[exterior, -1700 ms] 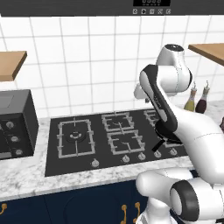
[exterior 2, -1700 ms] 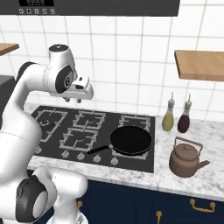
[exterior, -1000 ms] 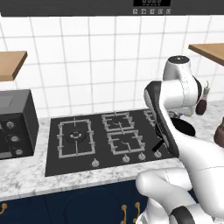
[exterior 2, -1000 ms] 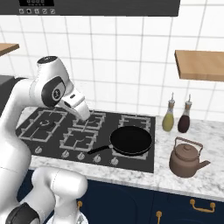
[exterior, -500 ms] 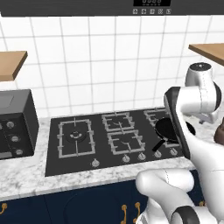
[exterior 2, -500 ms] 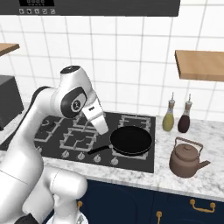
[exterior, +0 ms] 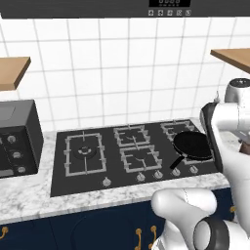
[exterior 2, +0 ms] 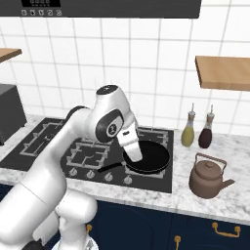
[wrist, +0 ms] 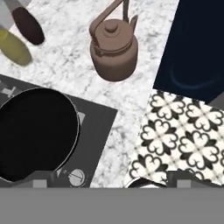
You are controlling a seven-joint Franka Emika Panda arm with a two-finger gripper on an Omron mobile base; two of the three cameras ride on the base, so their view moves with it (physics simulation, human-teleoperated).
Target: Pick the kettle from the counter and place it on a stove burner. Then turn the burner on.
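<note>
The robot arm reached across the cooktop toward the kettle (exterior 2: 209, 176), which sat upright on the marble counter (exterior 2: 229, 200) to the right of the stove, handle raised and spout pointing away from the hob. Two slim bottles (exterior 2: 197, 129) stood just behind it against the tiled wall. From the hand camera the kettle (wrist: 113, 46) lay ahead, well apart from the finger tips (wrist: 39, 183), with bare counter between; the claw (wrist: 111, 183) was spread wide and held nothing.

A black frying pan (exterior 2: 146, 156) occupied the burner nearest the kettle, its handle pointing toward the knobs at the cooktop's front edge. The large burner (exterior: 85, 152), with its wide square grate, stood free at the far left end of the hob.

The step in hand appeared to be the approach for the pick-up: nothing was yet grasped and the kettle was untouched. The next move likely called for carrying the hand on past the pan, lowering the spread fingers over the raised handle or top knob, and closing there. After that the kettle would have to travel to the cooktop, clear of the pan, to a free burner.
</note>
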